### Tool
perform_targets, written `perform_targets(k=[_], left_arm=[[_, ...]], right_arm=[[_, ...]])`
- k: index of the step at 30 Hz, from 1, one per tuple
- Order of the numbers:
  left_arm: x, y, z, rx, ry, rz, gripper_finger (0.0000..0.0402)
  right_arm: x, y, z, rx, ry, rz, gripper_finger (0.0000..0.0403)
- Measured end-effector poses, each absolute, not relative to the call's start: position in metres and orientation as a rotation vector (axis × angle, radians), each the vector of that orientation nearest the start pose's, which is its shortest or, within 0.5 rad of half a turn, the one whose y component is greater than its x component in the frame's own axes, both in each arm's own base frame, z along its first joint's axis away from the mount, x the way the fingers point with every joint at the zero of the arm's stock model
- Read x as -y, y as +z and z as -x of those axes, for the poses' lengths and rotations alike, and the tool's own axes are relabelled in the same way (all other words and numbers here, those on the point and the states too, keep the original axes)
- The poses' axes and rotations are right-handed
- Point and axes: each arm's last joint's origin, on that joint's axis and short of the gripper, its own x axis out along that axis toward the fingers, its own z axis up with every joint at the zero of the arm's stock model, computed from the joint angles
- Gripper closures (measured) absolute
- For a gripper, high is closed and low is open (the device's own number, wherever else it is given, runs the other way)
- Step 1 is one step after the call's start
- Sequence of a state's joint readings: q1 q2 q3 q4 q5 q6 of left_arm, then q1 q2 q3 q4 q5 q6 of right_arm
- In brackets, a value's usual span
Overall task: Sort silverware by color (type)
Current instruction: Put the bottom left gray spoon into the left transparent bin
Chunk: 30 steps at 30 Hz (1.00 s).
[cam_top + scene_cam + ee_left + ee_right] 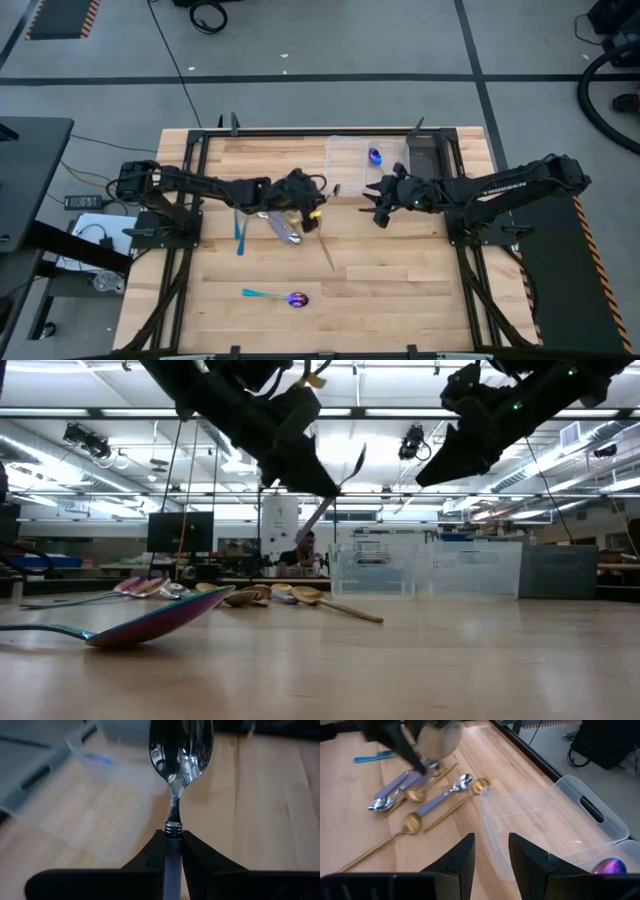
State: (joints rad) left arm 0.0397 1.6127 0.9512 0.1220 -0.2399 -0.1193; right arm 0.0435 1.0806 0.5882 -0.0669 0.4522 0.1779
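My left gripper [318, 196] is over the table's middle, shut on a silver spoon [181, 745] with a pale lavender handle, held above the table [352, 465]. My right gripper [491, 855] is open and empty, just to the spoon's right [380, 198], beside the clear tray [350, 150]. One iridescent purple-blue spoon [375, 156] lies in the tray. A pile of silver and gold spoons [285, 225] lies flat on the table under my left arm. A gold spoon [326, 250] lies near it. An iridescent spoon with a teal handle [280, 297] lies near the front edge. My left gripper pinches the spoon's pale handle [173, 851] between its two fingers, just behind the ringed collar at the neck. The spoon runs along the fingers, its bowl [181, 745] sticking out ahead toward the table's right. It is lifted clear of the table.
A teal utensil [240, 232] lies on the table's left part. The tray's dark end compartment [425, 155] is at the far right. Bare wood [400, 290] spreads over the front right. The room with shelves and a person shows beyond the table.
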Motion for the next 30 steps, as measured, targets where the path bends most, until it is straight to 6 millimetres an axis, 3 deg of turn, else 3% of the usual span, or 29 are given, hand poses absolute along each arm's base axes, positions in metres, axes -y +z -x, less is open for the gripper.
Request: perform_targets(k=[13, 23, 30], left_arm=[[-0.066, 0.231, -0.346, -0.365, 0.417, 0.052, 0.0354], [-0.093, 0.259, -0.352, -0.300, 0.475, 0.058, 0.0354], [-0.115, 0.259, -0.376, -0.386, 0.434, 0.121, 0.0354]], right_arm=[[-0.003, 0.214, -0.221, -0.545, -0.477, -0.127, 0.0275], [-0.009, 0.211, -0.217, -0.566, -0.512, -0.163, 0.0275], [-0.015, 0.209, -0.215, -0.574, -0.523, -0.165, 0.0275]])
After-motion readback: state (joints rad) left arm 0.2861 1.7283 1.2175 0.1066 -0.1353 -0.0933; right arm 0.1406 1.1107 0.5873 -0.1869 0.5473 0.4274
